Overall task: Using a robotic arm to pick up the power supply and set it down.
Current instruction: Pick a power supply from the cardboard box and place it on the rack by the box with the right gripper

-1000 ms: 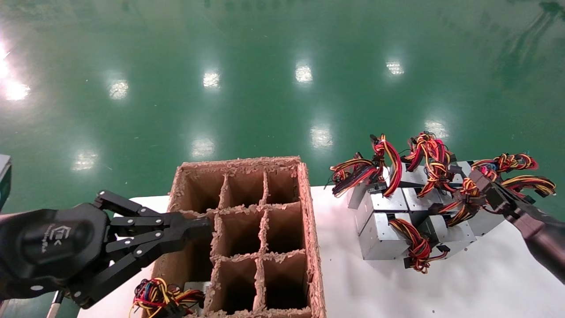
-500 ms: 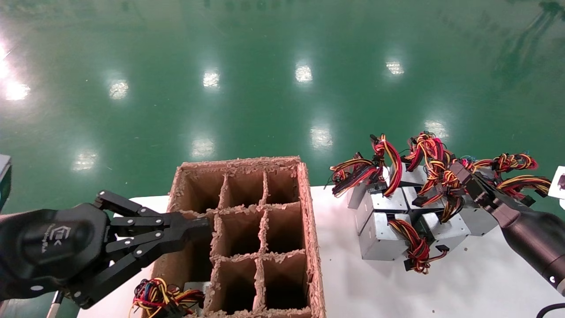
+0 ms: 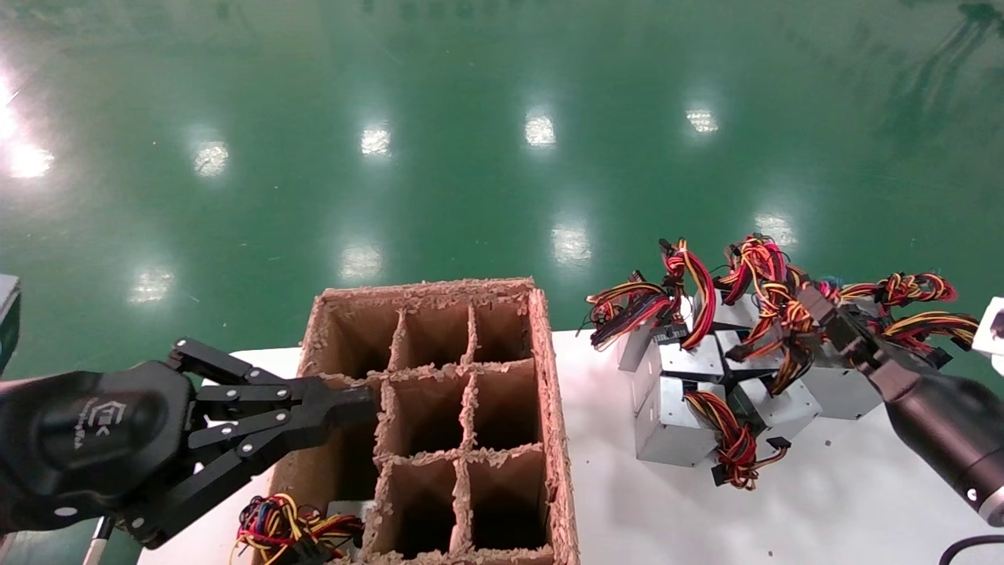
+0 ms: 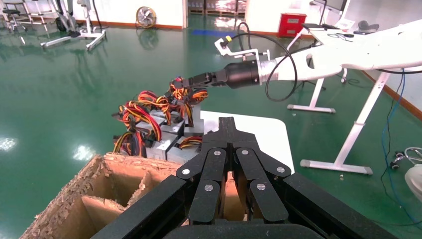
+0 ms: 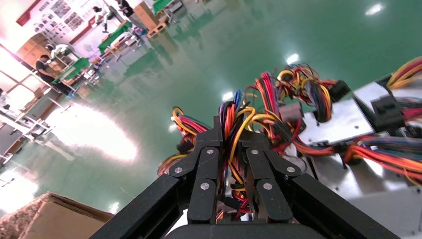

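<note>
Resting on the white desk [image 3: 612,502]: a partitioned cardboard box [image 3: 439,408] at centre, a cluster of silver power supplies beside it to the right. Parked at the box's left wall: left gripper [image 3: 345,404], fingers closed, empty. Clamped by the right gripper [image 3: 812,310]: the wire bundle [image 5: 239,124] of one power supply [image 3: 839,388] at the cluster's right, fingers pinched on the cables. Judged heavy, rigid, sharp-edged in the casing; soft and prone to slip in the wires. Firmer hold likely low on the bundle.
</note>
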### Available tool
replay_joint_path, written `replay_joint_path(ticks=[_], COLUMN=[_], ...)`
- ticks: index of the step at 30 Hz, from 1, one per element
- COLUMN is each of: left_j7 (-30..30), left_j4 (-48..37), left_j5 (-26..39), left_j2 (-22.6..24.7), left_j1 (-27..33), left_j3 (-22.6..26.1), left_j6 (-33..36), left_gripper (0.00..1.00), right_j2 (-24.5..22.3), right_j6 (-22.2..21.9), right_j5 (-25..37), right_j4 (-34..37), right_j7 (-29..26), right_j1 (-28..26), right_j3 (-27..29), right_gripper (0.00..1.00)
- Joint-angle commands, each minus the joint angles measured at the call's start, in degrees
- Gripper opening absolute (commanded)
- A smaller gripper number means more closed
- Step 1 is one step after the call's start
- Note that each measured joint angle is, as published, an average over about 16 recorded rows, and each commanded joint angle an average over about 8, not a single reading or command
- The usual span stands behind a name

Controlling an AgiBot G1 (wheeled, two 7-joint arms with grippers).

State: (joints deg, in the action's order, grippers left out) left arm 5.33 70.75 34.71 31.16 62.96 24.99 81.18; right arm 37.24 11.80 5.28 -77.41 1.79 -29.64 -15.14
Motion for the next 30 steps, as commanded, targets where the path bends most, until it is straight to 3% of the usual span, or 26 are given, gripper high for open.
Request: replay_joint_path(ticks=[1,5,7,21,30], left_j7=[0.0,0.0,0.0,0.0,0.0], left_j4=[0.0,0.0,0.0,0.0,0.0], left_j5=[0.0,0.0,0.0,0.0,0.0], left_j2=[0.0,0.0,0.0,0.0,0.0], left_j1=[0.0,0.0,0.0,0.0,0.0], left_j3=[0.0,0.0,0.0,0.0,0.0], left_j6=[0.0,0.0,0.0,0.0,0.0], left_gripper=[0.0,0.0,0.0,0.0,0.0], right_j2=[0.2,-0.1,-0.4,-2.8,-4.1], right_j6=[-0.3,-0.7,-0.7,1.3,6.3], right_j5=[0.0,0.2,0.4,1.0,1.5], right_j4=[0.0,-0.1,-0.1,-0.4,-0.4], right_j7=[0.0,0.1,0.1,0.5,2.4], right_j1=[0.2,0.2,0.1,0.2,-0.1], right_j3=[-0.1,-0.5,-0.7,-0.4,2.2], right_gripper=[0.37,0.87,1.0,1.0,1.0])
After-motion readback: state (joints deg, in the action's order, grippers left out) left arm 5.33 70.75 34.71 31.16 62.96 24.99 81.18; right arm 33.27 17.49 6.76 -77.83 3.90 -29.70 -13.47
